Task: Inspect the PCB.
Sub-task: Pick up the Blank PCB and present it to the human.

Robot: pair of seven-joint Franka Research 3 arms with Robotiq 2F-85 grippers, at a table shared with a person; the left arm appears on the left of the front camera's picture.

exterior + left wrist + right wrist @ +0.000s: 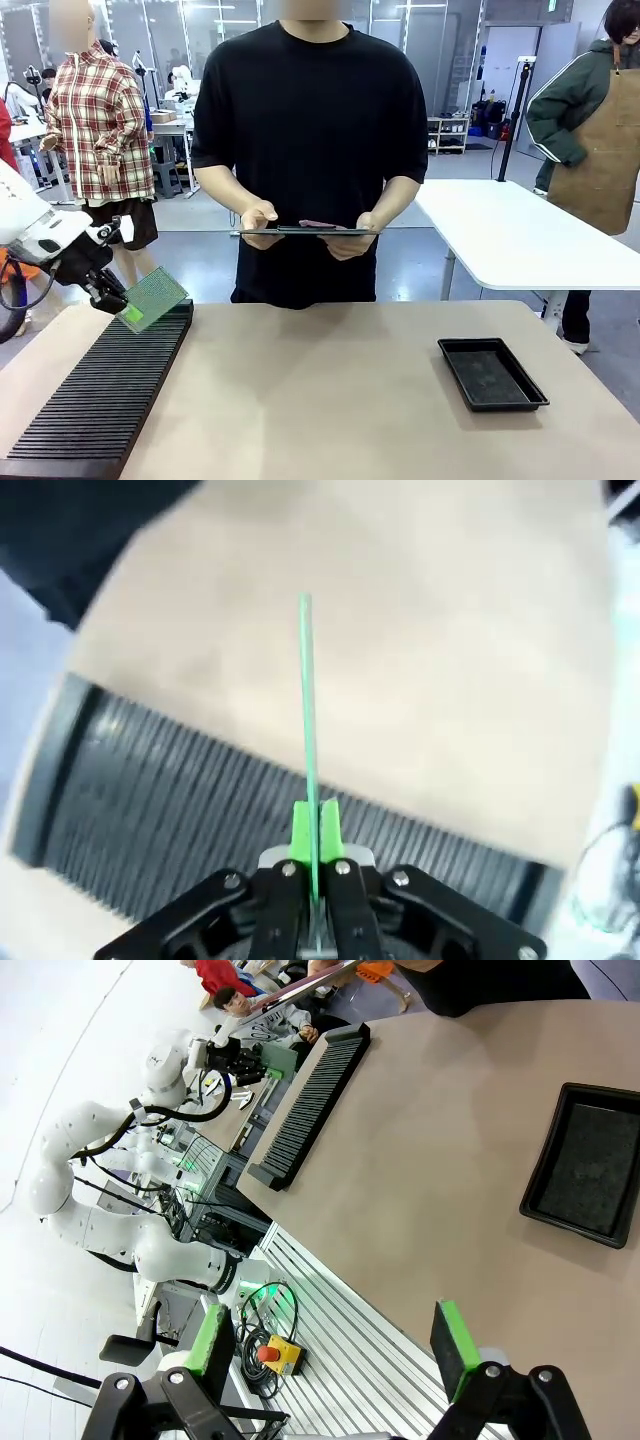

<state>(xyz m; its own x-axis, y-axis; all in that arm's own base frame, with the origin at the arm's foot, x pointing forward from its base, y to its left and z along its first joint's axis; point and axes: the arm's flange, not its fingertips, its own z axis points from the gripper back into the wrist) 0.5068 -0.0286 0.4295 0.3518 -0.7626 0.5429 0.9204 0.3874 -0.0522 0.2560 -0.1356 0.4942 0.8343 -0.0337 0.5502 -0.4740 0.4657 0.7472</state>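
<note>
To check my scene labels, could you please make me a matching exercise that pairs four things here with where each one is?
Things:
1. PCB
2. black tray
3. slotted rack
4. dark board

Places:
A. in the person's hands
B. on the table, robot's right side
C. between the fingers of the left gripper
D. on the table, robot's left side

Pairs: 1-C; 2-B; 3-D; 4-A

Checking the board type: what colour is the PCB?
The PCB is green; the front view shows it best.
</note>
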